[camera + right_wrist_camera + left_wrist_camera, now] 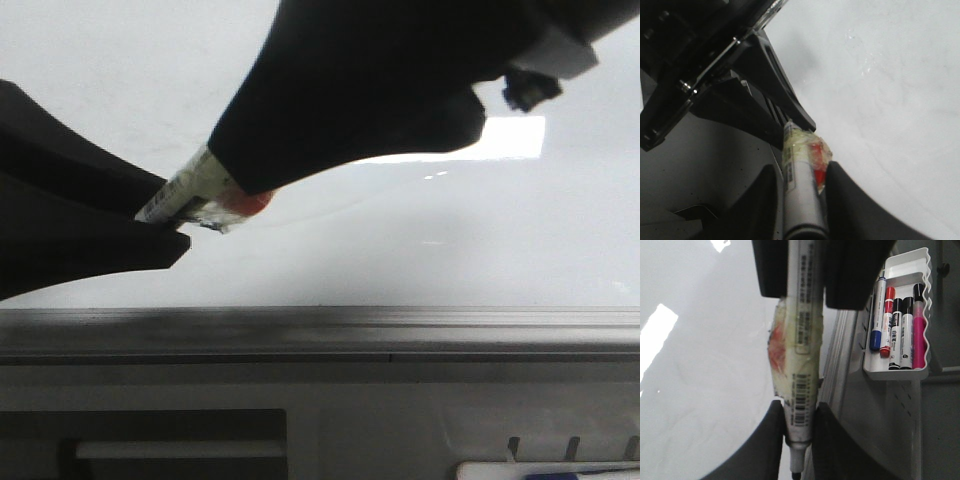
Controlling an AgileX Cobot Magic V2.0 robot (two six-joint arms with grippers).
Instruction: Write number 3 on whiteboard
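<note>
Both grippers clamping one marker over the whiteboard

We are seeing the left gripper [799,412] and right gripper [802,200] each squeezing the taped marker [800,350]; whiteboard [400,250] lying just beyond their fingertips, marker tray [900,340] farther beside the right.

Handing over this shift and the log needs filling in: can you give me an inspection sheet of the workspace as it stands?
Surface: glossy pale grey-white whiteboard, faint smudges, bright light reflection; grey metal edge rail along its near edge.
Job's things: white marker with yellowish tape and a red patch, tip uncapped; no number 3 seen on the visible board.
Clutter: white tray holding blue, red, two black and pink spare markers.
Grippers: left gripper and right gripper both shut on the taped marker, at opposite ends.
Cables: nothing seen.
Surroundings: grey panel beside the board.
</note>
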